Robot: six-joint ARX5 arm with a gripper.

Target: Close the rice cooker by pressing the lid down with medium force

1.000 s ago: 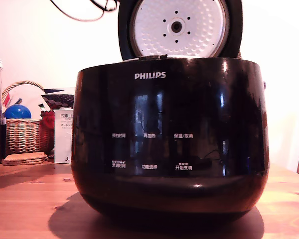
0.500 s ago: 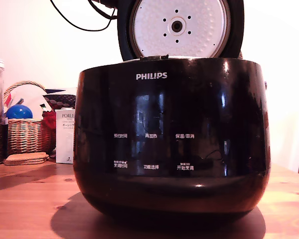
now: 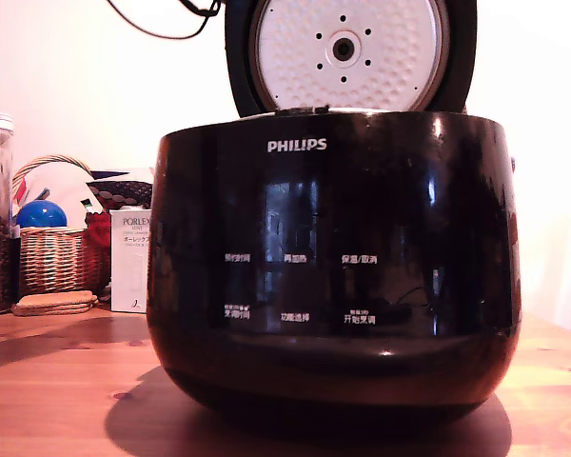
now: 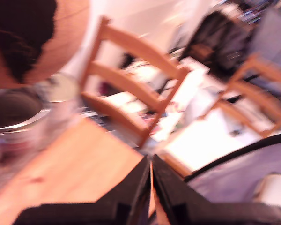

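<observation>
While the whole scene has shifted slightly toward the exterior view's right, the lid (image 3: 350, 55) remains upright and open, so pressing has not begun. In the blurred wrist view, the gripper (image 4: 151, 180) appears nearly closed, empty, and apparently clear of the lid.

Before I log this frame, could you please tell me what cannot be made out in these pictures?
- Exterior view: the lid stands open, its top cut off by the frame edge.
- Exterior view: the rice cooker hides its own pot interior and hinge.
- Exterior view: the gripper is out of frame.
- Wrist view: motion blur; the gripper is near-closed, and the cooker is not recognisable.
</observation>
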